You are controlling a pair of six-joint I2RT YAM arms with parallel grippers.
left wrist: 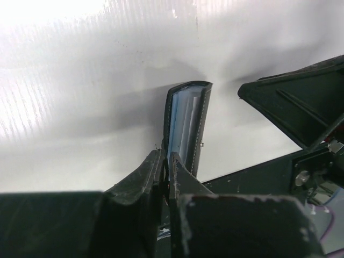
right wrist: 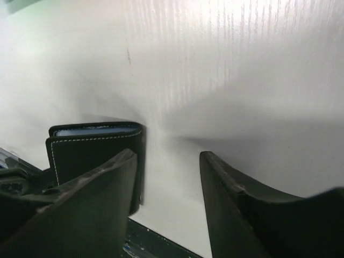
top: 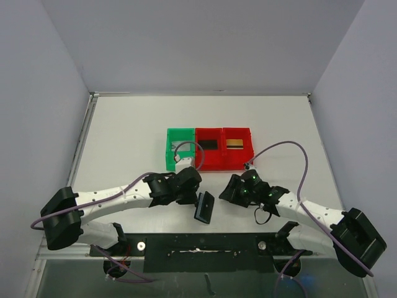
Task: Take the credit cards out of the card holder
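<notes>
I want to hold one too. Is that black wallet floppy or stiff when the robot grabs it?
Probably fairly stiff: the card holder sticks straight out from the left end effector without drooping. Its two flaps gape slightly, so it may swing open.

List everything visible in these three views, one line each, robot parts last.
Small black folding leather card holder: one, black with bluish-grey pockets, clamped in the left gripper between the arms.
Green plastic bin: one, green, left end of the row at mid-table.
Red plastic bins: two, red, adjoining the green bin's right side.
Flat black card: one, black, in the middle bin.
Flat gold card: one, gold, in the rightmost bin.
White table: one, white, under everything.
Purple cables: two, purple, one along each arm.
Left gripper: one, black, shut on the card holder.
Right gripper: one, black, open, just right of the card holder.
</notes>
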